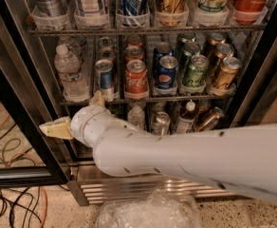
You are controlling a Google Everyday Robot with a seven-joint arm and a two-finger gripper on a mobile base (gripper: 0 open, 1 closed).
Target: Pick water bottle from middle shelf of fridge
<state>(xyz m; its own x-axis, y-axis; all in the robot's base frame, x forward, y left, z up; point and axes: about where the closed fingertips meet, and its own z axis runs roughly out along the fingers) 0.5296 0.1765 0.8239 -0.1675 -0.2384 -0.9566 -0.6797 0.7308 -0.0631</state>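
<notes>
The tan fingers [55, 128] stand spread apart, clamped on nothing. One points left across the black door frame, and the other pokes up with its base hidden behind the white wrist. The gripper [69, 110] hangs just below the water bottle [69, 72], apart from it. The bottle stands upright at the left end of the middle shelf [176, 99] of the fridge [20, 127]. The arm [190, 151] covers much of the lower rack, and the top rack's cans [133, 1] are cut off.
</notes>
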